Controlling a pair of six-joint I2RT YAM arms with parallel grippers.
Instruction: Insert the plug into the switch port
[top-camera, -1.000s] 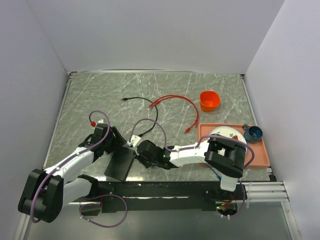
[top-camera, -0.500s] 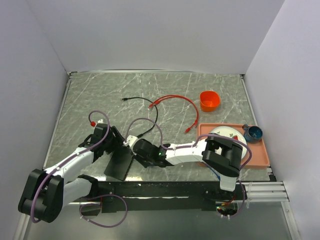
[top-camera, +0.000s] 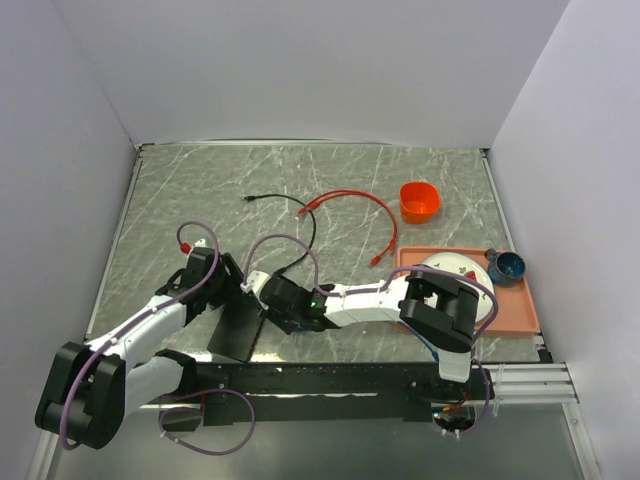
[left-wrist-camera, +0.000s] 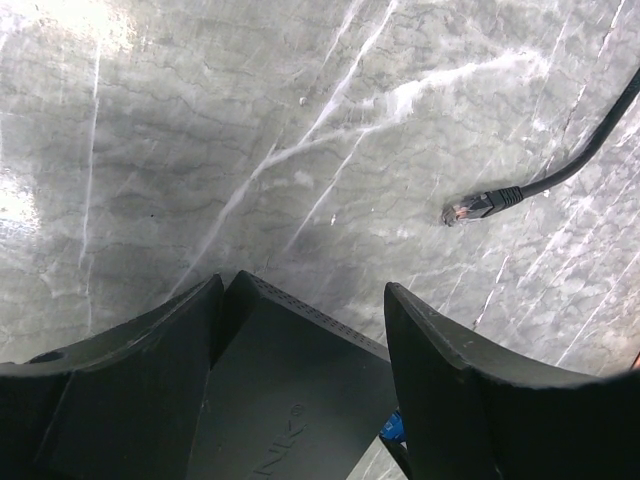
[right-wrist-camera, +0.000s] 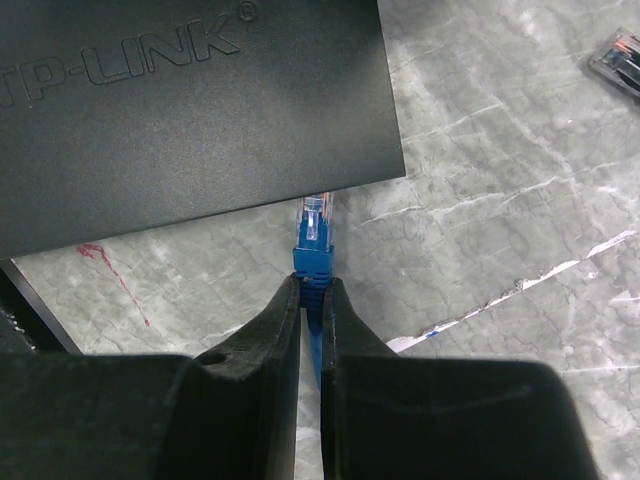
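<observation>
The right gripper is pinching almost fully closed on the blue cable at its boot. It is carrying the blue Ethernet plug just ahead of its fingertips, with the clear tip nearly touching the TP-Link switch edge. The left gripper is standing wide, its fingers seemingly clamping the switch's corner between them. The switch port is not showing in any view. The plug is probably light and stiff with a fragile latch, and its cable looks springy. A hold right behind the boot should stop it swivelling, and the light switch needs bracing.
</observation>
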